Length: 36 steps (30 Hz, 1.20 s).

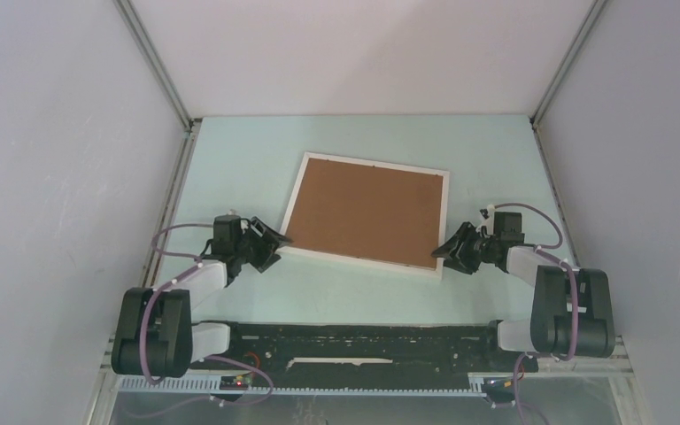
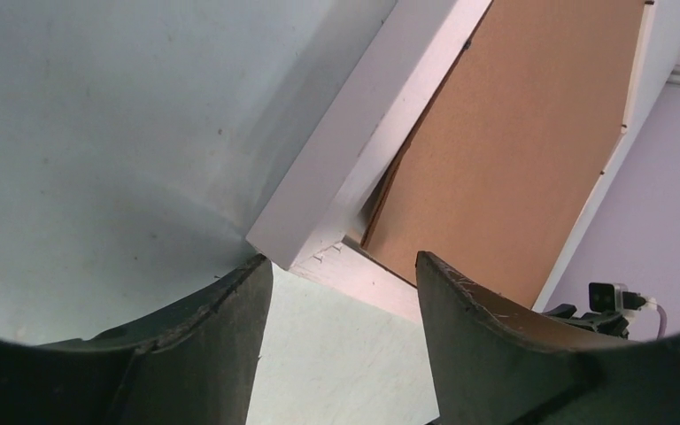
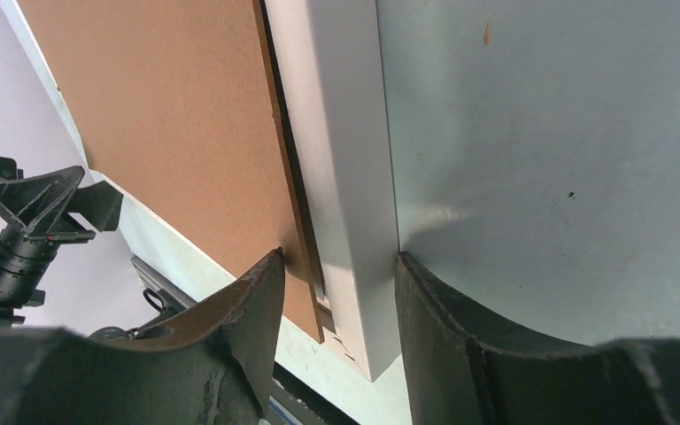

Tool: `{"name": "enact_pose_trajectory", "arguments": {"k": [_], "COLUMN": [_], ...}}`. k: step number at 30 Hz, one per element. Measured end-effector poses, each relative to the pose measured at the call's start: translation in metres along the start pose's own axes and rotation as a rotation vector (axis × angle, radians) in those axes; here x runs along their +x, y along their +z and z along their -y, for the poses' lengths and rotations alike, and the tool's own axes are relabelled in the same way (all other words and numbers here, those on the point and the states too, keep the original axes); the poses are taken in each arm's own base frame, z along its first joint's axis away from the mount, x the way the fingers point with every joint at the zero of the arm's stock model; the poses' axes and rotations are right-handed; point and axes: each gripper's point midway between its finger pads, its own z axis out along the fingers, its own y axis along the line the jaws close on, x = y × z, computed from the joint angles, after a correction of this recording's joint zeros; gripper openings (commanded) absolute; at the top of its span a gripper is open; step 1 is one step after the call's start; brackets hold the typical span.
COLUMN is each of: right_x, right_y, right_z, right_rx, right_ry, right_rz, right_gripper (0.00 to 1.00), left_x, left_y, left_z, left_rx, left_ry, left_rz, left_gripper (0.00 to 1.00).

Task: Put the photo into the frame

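Observation:
The white frame (image 1: 367, 262) lies face down in the middle of the table, and a brown backing board (image 1: 367, 211) fills it. The photo is hidden. My left gripper (image 1: 270, 243) is at the frame's near left corner. In the left wrist view its jaws (image 2: 341, 258) stand open astride that corner of the frame (image 2: 354, 133), with the left fingertip (image 2: 261, 266) right at the corner. My right gripper (image 1: 447, 251) is at the near right corner. Its jaws (image 3: 338, 255) are part open astride the frame's side rail (image 3: 336, 133), one finger against the rail's outer face and the other on the board (image 3: 159, 106).
The pale table surface (image 1: 248, 168) is boxed in by grey walls on the left, right and back. A black rail (image 1: 354, 341) with both arm bases runs along the near edge. Each wrist view shows the other gripper beyond the frame.

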Motion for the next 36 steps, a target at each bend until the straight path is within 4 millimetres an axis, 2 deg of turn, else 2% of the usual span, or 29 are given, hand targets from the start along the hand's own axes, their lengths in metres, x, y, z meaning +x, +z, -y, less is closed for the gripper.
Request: {"name": "enact_pose_trajectory", "arguments": {"k": [7,12,17,21,26,32,34,36], "right_x": [0.006,0.01,0.015,0.02,0.03,0.047,0.064,0.089], "right_y": [0.001,0.001,-0.005,-0.006,-0.002,0.011,0.018,0.023], "right_z": [-0.001,-0.006,-0.016,-0.02,-0.021,-0.035,-0.041,-0.055], "right_rx": [0.001,-0.005,-0.002,0.026,0.051,0.002,-0.033,-0.084], "right_ry": [-0.011,-0.02,-0.081,-0.144,-0.179,-0.154,-0.142,-0.154], "right_rz": [-0.022,-0.043,-0.049,-0.049,-0.078,-0.1,-0.115,-0.152], "right_gripper": [0.56,0.67,0.71,0.72,0.71,0.72,0.74,0.75], "left_x": [-0.01,-0.012,-0.013,-0.013,-0.014,-0.012,-0.002,0.013], "left_y": [0.007,0.013,0.016,0.016,0.0,-0.032,-0.037,-0.039], "left_z": [-0.004,-0.004,-0.002,-0.001,0.003,0.017,0.025,0.031], "left_rx": [0.006,0.017,0.031,0.034,0.038,0.071,0.102,0.132], "left_ry": [-0.041,-0.054,-0.052,-0.048,0.008,0.073,0.091,0.106], "left_rz": [0.01,0.009,0.003,0.001,0.024,0.073,0.058,0.018], "left_gripper": [0.54,0.48,0.47,0.61,0.92,0.99,1.0,1.0]}}
